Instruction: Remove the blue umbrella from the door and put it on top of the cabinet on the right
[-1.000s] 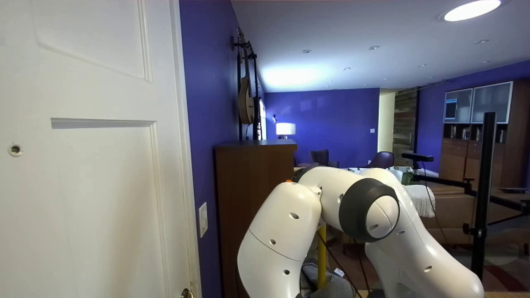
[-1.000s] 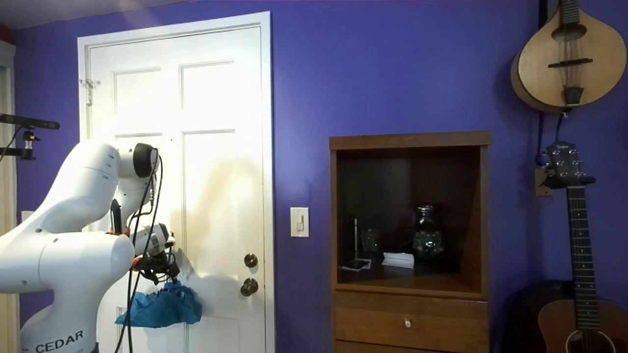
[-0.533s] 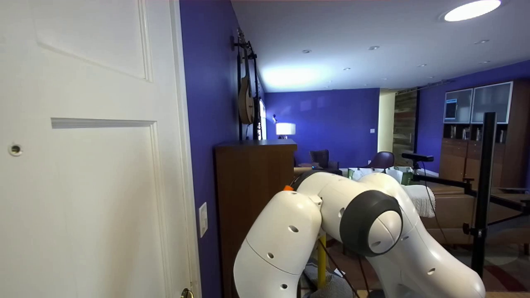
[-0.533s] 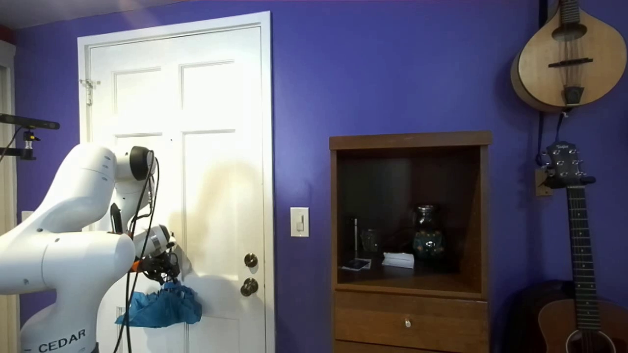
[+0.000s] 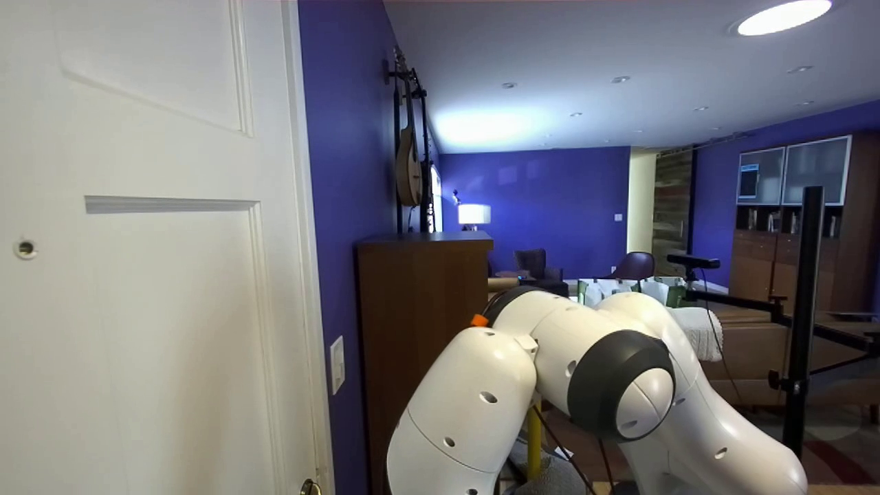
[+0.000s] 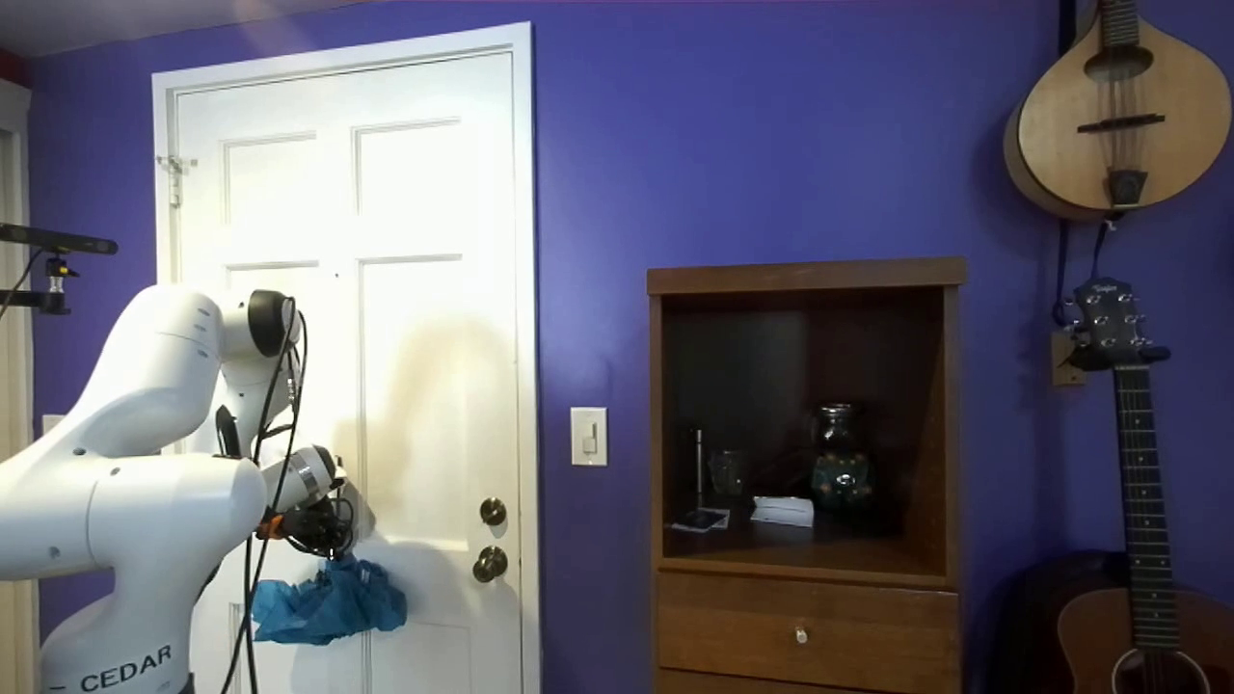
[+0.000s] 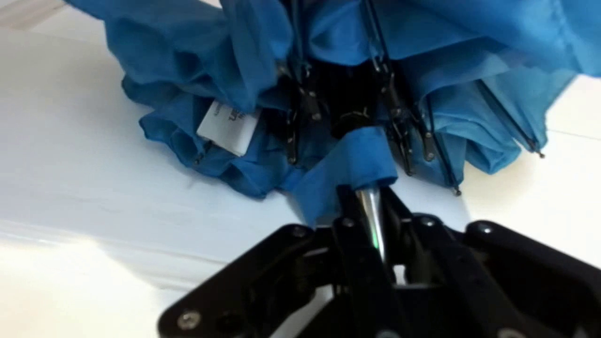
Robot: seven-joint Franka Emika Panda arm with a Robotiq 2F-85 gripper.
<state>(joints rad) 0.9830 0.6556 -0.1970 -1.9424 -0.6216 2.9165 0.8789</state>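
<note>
In the wrist view, your black jointed hand [image 7: 368,199] is clamped on the silver shaft [image 7: 374,225] of the bunched blue fabric umbrella [image 7: 347,44]. In an exterior view, its folds hang below the hand in front of the white panelled door [image 6: 410,323]. In an exterior view, your white arm [image 5: 550,330] partly hides the brown wooden cabinet [image 5: 423,302].

Blue umbrella [image 6: 333,604], white door [image 6: 415,328], brown cabinet [image 6: 806,277] — the vase [image 6: 842,477] seems spotted.

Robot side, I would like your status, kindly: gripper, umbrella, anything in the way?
Gripper shut on metal shaft of blue umbrella. Umbrella in front of door, not yet on cabinet. Black cables hang by its edge, might snag.
</note>
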